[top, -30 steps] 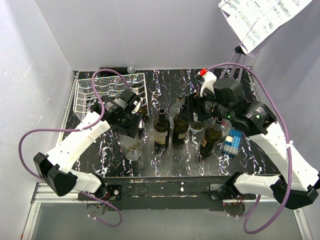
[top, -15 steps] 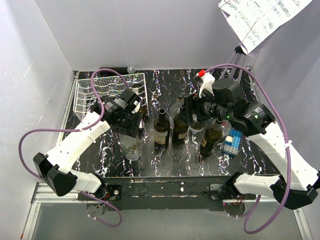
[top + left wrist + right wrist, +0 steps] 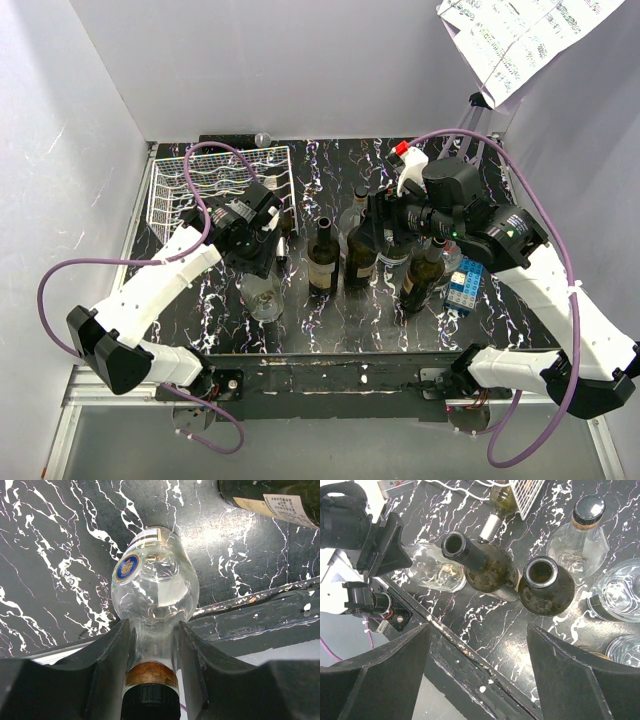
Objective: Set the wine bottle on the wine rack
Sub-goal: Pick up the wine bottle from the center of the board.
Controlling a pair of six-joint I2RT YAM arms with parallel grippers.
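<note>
Clear glass wine bottle (image 3: 152, 587), bulbous, apparently pinched by left claw (image 3: 152, 632).

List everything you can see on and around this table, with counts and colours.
wine rack: one, white wire, far left of the table
held bottle: one, clear, upright at left front, neck gripped
dark bottles: three, dark glass, upright mid-table
other clear bottles: several, count unclear, among the dark ones
lying bottle: one, olive with silver neck, at the rack's edge
box: one, blue, right front
paper sheet: one, white, upper right wall
left tool: closed on the held bottle's neck
right tool: open, above the bottle group
</note>
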